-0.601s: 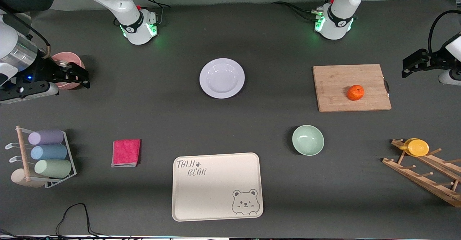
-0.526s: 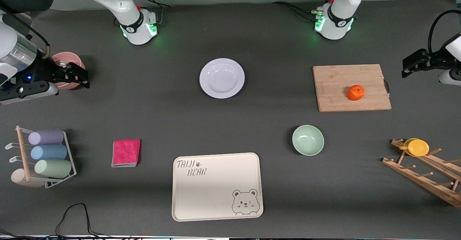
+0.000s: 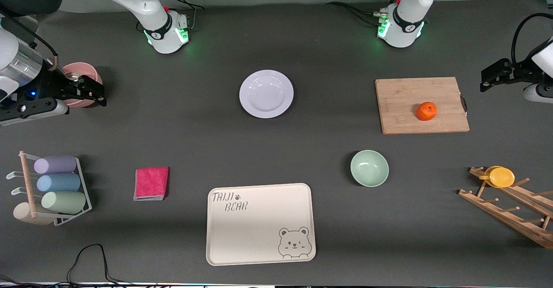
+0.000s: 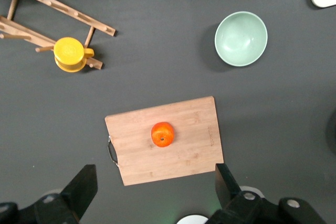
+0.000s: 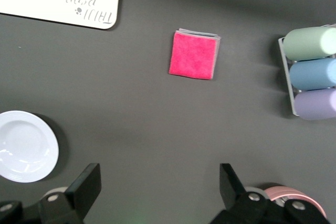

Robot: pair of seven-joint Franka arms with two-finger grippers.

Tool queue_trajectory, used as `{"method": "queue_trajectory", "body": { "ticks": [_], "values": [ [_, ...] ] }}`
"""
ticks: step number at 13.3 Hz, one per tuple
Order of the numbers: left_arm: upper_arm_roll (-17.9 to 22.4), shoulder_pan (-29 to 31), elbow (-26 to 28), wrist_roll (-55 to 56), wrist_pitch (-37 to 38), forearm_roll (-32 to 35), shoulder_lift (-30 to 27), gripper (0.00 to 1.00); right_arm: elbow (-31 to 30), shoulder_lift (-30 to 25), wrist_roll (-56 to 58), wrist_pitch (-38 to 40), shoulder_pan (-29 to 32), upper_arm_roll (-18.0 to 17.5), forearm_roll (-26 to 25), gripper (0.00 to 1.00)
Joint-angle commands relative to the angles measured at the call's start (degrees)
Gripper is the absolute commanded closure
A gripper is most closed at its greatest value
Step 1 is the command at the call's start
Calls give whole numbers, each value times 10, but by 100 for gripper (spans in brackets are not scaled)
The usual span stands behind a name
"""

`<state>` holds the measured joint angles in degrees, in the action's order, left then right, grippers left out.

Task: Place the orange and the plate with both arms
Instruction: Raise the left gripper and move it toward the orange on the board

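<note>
Table [image 3: 181,124], dark grey, carries everything I list.

Tray [image 3: 260,223], cream, bear print, nearest the front camera, bare.

Board [image 3: 406,102], wood, toward the left arm's end; holds the orange.

Plate [image 3: 266,93], pale lavender-white, glossy, flat on the table midway between the two bases, well apart from the tray. I judge it stiff, light, slick and breakable. It lies flush, so I would pinch the wide rim from the side, one finger slipped under the edge.

Rack [image 3: 510,208], wooden pegs, with a yellow cup [image 3: 500,176] hung on it.

Holder [image 3: 54,184], wire, stacked with rolled towels.

Bowl [image 3: 369,168], mint green, empty, nearer the front camera than the board.

Cloth [image 3: 151,183], pink, folded.

Pink bowl [image 3: 82,90], under the right gripper.

Orange [image 3: 426,111], small, round, dimpled, on the board. I judge it light, firm with some give, prone to roll; I would close across its widest part from above, gently.

Left gripper [image 4: 155,190], fingers spread wide, holding nothing, hovers by the table's edge beside the board.

Right gripper [image 5: 160,187], fingers likewise spread, holding nothing, hovers over the pink bowl.
</note>
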<state>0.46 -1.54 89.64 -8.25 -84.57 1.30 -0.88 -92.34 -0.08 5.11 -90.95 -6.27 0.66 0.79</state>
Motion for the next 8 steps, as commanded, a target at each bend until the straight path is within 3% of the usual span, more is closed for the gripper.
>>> {"method": "queue_trajectory", "body": {
  "ticks": [1, 4, 8],
  "values": [
    [6, 3, 88, 3, -16, 11, -67, 0, -9, -8, 10, 2, -2, 6, 31, 0],
    [21, 10, 229, 2, -60, 12, -184, 0, -9, -4, 10, 2, -2, 5, 31, 0],
    [24, 37, 322, 2, -52, 13, -273, 0, -9, -1, 10, 1, -3, 3, 32, 0]
  ]
}}
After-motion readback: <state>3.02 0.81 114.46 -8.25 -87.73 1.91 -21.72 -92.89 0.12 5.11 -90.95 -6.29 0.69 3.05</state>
